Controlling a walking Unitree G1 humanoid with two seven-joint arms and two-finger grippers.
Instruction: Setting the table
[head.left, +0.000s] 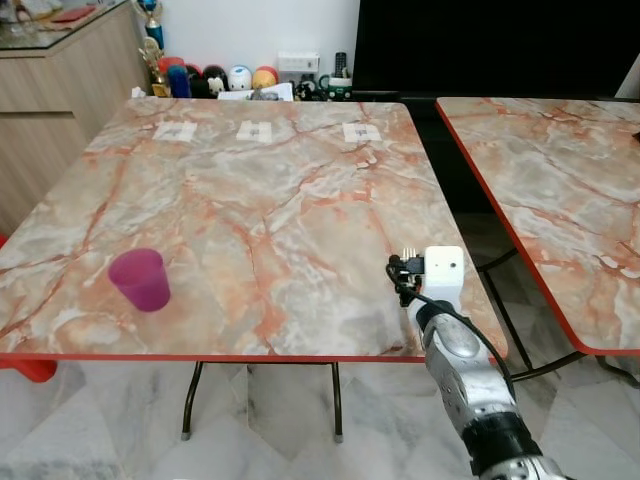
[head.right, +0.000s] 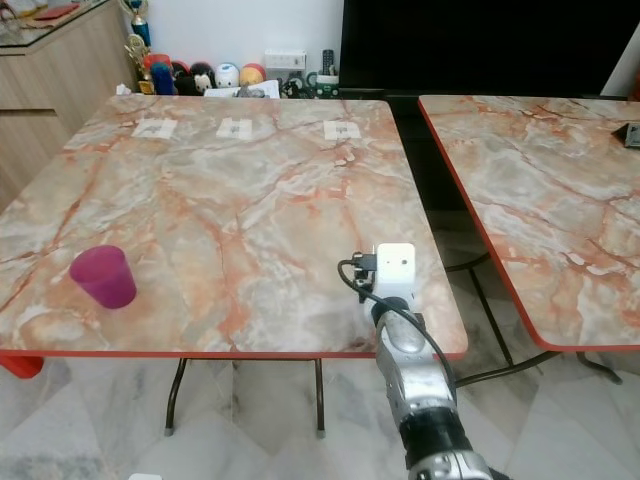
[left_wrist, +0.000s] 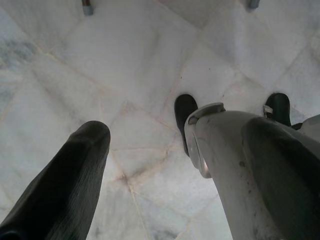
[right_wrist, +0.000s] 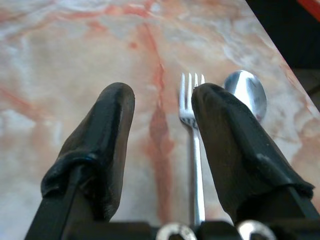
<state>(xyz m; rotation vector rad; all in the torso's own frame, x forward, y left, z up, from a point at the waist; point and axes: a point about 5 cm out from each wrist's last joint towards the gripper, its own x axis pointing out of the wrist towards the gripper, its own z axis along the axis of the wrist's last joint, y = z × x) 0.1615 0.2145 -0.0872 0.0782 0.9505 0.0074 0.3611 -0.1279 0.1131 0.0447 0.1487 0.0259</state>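
A silver fork (right_wrist: 194, 150) and a spoon (right_wrist: 245, 92) lie side by side on the marble table (head.left: 260, 200), near its front right corner. My right gripper (right_wrist: 162, 100) hovers open just over them, and the fork lies on the table below its fingers. Nothing is held. My right arm (head.left: 455, 350) reaches up over the table's front edge, with the fork's tines (head.left: 408, 253) showing beyond the white wrist camera. A purple cup (head.left: 140, 280) stands upright at the front left. My left gripper (left_wrist: 180, 135) hangs open over the floor.
A second marble table (head.left: 560, 200) stands to the right across a narrow gap. Three small paper labels (head.left: 253, 130) lie along the far edge. Toys and a socket box (head.left: 240, 78) line the wall; a wooden cabinet (head.left: 60, 90) is at the left.
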